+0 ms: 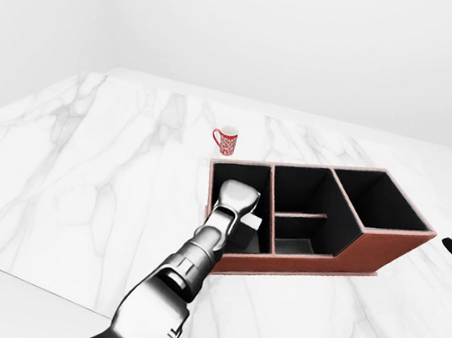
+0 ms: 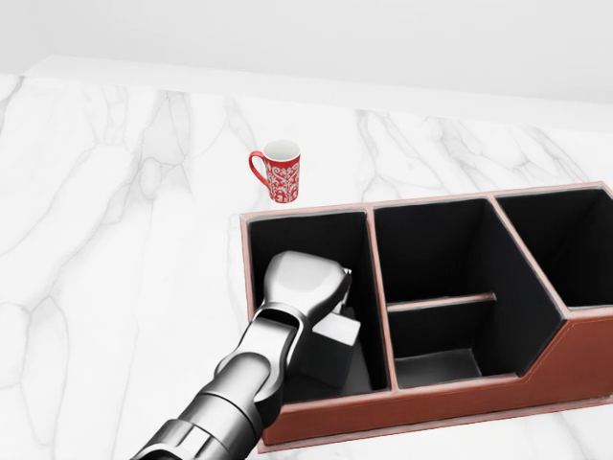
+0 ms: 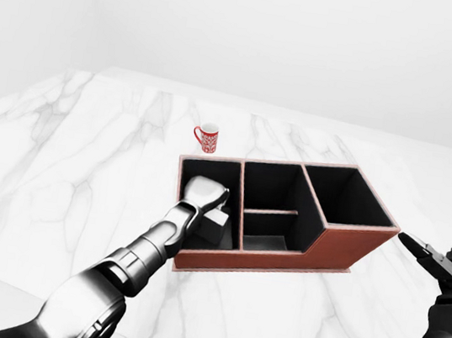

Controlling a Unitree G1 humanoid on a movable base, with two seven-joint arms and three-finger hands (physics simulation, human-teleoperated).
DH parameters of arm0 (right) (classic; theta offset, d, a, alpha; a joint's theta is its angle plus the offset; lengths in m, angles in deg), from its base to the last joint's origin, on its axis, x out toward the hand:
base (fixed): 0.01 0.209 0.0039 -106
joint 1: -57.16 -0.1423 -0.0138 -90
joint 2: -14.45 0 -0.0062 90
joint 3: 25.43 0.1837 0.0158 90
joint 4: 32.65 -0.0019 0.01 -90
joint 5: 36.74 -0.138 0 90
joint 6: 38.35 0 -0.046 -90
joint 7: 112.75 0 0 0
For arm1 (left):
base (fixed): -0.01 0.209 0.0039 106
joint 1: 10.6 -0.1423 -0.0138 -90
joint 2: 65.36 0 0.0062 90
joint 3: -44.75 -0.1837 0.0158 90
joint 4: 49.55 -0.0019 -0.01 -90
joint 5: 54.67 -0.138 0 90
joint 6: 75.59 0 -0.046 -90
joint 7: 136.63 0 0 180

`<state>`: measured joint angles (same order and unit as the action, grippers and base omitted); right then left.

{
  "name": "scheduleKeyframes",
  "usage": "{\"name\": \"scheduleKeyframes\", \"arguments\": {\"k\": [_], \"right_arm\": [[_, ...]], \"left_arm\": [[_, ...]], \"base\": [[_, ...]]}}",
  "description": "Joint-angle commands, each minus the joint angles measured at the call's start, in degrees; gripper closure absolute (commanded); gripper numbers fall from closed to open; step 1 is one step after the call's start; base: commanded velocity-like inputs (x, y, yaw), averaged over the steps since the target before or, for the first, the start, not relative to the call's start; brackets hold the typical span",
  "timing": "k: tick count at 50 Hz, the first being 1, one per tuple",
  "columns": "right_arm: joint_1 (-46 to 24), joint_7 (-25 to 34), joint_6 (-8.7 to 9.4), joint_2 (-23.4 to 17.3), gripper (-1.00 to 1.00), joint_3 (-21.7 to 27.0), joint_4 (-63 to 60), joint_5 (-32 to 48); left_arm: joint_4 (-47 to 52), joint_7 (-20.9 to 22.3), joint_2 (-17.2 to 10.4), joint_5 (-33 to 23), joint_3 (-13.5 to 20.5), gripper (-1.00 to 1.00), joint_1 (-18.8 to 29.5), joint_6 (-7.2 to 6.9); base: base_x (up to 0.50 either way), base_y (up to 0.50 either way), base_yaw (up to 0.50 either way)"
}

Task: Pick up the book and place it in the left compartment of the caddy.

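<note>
Left hand (image 2: 305, 283) over book (image 2: 330, 347) in caddy's (image 2: 431, 402) left compartment (finger spread can't tell).

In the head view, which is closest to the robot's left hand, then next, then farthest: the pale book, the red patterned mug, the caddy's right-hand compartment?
1. Pale book, under the left hand, in the left compartment.
2. Red patterned mug, above the caddy.
3. Right-hand compartment, far right.

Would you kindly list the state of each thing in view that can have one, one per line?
book: tilted inside the caddy's left compartment, under the left hand
caddy: upright on the marble counter; middle and right compartments look empty
red mug: upright, apart from the caddy
left hand: over the book; grip hidden
right hand: off to the right of the caddy, fingers apart, holding nothing
</note>
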<state>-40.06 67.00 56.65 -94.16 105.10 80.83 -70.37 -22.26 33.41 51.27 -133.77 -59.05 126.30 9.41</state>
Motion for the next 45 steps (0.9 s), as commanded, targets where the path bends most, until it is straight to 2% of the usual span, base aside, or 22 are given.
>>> {"name": "scheduleKeyframes", "arguments": {"k": [1, 2, 4, 5, 6, 7, 8, 9, 14, 16, 19, 20, 24, 27, 28, 30, 32, 33, 38, 40, 42, 45], "right_arm": [[0.07, 0.14, 0.0, 0.09, -1.0, -0.05, 0.14, 0.26], [0.07, 0.15, 0.0, 0.09, -1.0, -0.06, 0.18, 0.29], [0.26, 0.18, 0.0, 0.11, -1.0, 0.03, -0.21, 0.26], [0.24, 0.23, 0.0, 0.14, -1.0, 0.02, -0.14, 0.31], [0.23, 0.24, 0.0, 0.15, -1.0, 0.03, -0.13, 0.32], [0.18, 0.31, 0.0, 0.17, -1.0, 0.02, 0.03, 0.33], [0.22, 0.29, 0.0, 0.14, -1.0, 0.09, -0.07, 0.22], [0.17, 0.29, 0.0, 0.14, -1.0, 0.04, 0.03, 0.3], [0.09, 0.33, 0.0, 0.21, -1.0, -0.13, 0.29, 0.41], [0.1, 0.23, 0.0, 0.14, -1.0, -0.09, 0.17, 0.34], [-0.05, 0.35, 0.0, 0.2, -1.0, -0.28, 0.6, 0.46], [0.22, 0.21, 0.0, 0.15, -1.0, -0.12, -0.07, 0.28], [0.27, 0.16, 0.0, 0.18, -1.0, 0.02, -0.35, 0.29], [0.38, 0.18, 0.0, 0.32, -1.0, 0.14, -0.64, 0.41], [0.25, 0.23, 0.0, 0.34, -1.0, 0.08, -0.4, 0.49], [0.29, 0.18, 0.0, 0.31, -1.0, 0.12, -0.48, 0.45], [0.3, 0.2, 0.0, 0.3, -1.0, 0.13, -0.48, 0.44], [0.19, 0.24, 0.0, 0.31, -1.0, 0.07, -0.27, 0.49], [0.36, 0.2, 0.0, 0.31, -1.0, 0.24, -0.61, 0.45], [0.26, 0.25, 0.0, 0.31, -1.0, 0.18, -0.36, 0.51], [0.37, 0.29, 0.0, 0.36, -1.0, 0.18, -0.43, 0.49], [0.29, 0.33, 0.0, 0.34, -1.0, 0.16, -0.22, 0.52]], "left_arm": [[-3.44, -2.92, 0.05, 1.02, 0.37, 0.9, -2.77, 0.0], [-3.22, -2.97, 0.17, 0.84, 0.26, 0.8, -3.03, 0.0], [-2.79, -2.98, 0.32, 0.47, 0.07, 0.39, -3.59, 0.0], [-2.5, -3.11, 0.31, 0.31, 0.05, -0.28, -3.76, 0.0], [-2.47, -3.11, 0.31, 0.28, 0.06, -0.28, -3.78, 0.0], [-1.63, -3.99, 0.39, -0.53, -0.29, -0.89, -4.23, 0.0], [-0.39, -3.25, 0.34, -0.68, -0.34, -1.0, -4.82, 0.0], [1.05, -2.98, 0.34, -0.87, -0.43, -1.0, -5.47, 0.0], [18.71, 5.24, 0.73, -5.98, -3.13, -1.0, -13.0, 0.0], [32.06, 11.8, 1.11, -10.5, -5.36, -1.0, -18.06, 0.0], [45.22, 18.8, 2.21, -16.35, -6.82, -1.0, -22.52, 0.0], [51.67, 22.71, 2.64, -19.6, -8.04, -1.0, -24.28, 0.0], [62.37, 30.26, 4.55, -26.48, -9.94, -1.0, -27.44, 0.0], [72.17, 37.22, 5.52, -33.47, -13.66, -1.0, -29.24, 0.0], [73.38, 38.3, 4.87, -33.78, -14.74, -1.0, -28.91, 0.0], [77.88, 44.33, 1.71, -33.89, -19.6, -1.0, -26.98, 0.0], [80.18, 48.81, -0.36, -33.9, -22.41, -1.0, -25.06, 0.0], [81.7, 49.96, -0.11, -33.9, -23.0, -1.0, -24.8, 0.0], [86.64, 49.96, -5.62, -33.9, -27.21, -1.0, -19.62, 0.0], [87.05, 49.96, -6.58, -33.9, -27.83, -1.0, -18.81, 0.0], [90.14, 49.96, -10.4, -33.9, -28.92, -1.0, -15.84, 0.0], [92.17, 49.96, -12.5, -33.9, -28.77, -1.0, -14.18, 0.0]], "base": [[0.0, 0.0, 0.0], [0.0, 0.0, 0.0], [0.0, 0.0, 0.0], [0.0, 0.0, 0.0], [0.0, 0.0, 0.0], [0.0, 0.0, 0.0], [0.0, 0.0, 0.0], [0.0, 0.0, 0.0], [0.0, 0.0, 0.0], [0.0, 0.0, 0.0], [0.0, 0.0, 0.0], [0.0, 0.0, 0.0], [0.0, 0.0, 0.0], [0.0, 0.0, 0.0], [0.0, 0.0, 0.0], [0.0, 0.0, 0.0], [0.0, 0.0, 0.0], [0.0, 0.0, 0.0], [0.0, 0.0, 0.0], [0.0, 0.0, 0.0], [0.0, 0.0, 0.0], [0.0, 0.0, 0.0]]}}
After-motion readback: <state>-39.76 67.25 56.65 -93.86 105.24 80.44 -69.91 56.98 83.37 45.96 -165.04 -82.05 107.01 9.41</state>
